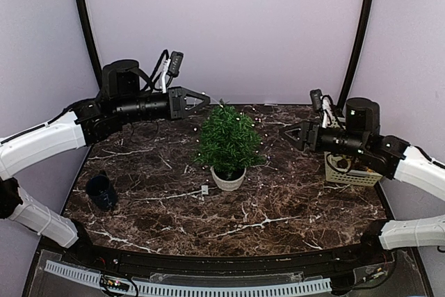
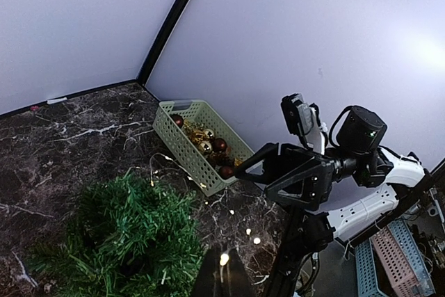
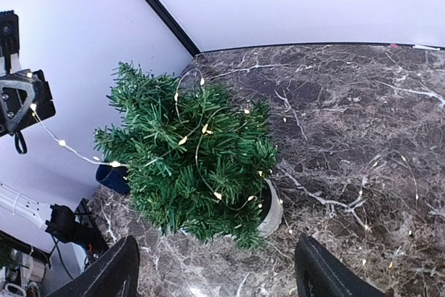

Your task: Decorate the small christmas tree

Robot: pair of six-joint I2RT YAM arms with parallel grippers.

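From above, the left arm is reaching in from the left, its forearm stretching across the back of the worktop point(image 1: 139, 208), with the left claw point(image 1: 206, 99) pointing at the tip of the small christmas tree point(image 1: 228, 138). The tree is standing upright in its white pot point(image 1: 228, 179) near the middle of the worktop. The right arm is coming in from the other side, elbow bent, with the right claw point(image 1: 287, 135) aiming at the tree's flank but hanging apart from it. That arm is covering much of the beige basket point(image 1: 353, 174) behind it. A dark cup point(image 1: 101, 191) is sitting near the left edge, and something small and white point(image 1: 204, 189), too tiny to identify, is lying just beside the pot. The left wrist camera is showing its own fingers mostly cut off at the bottom edge, pressing together on the string of lights point(image 2: 224, 259), while gold and dark red baubles point(image 2: 208, 146) are filling the basket beyond. The right wrist camera is catching only its fingertips, standing wide apart with nothing between them. The lights are draping over the branches below, and a thin strand is running off to the left claw.
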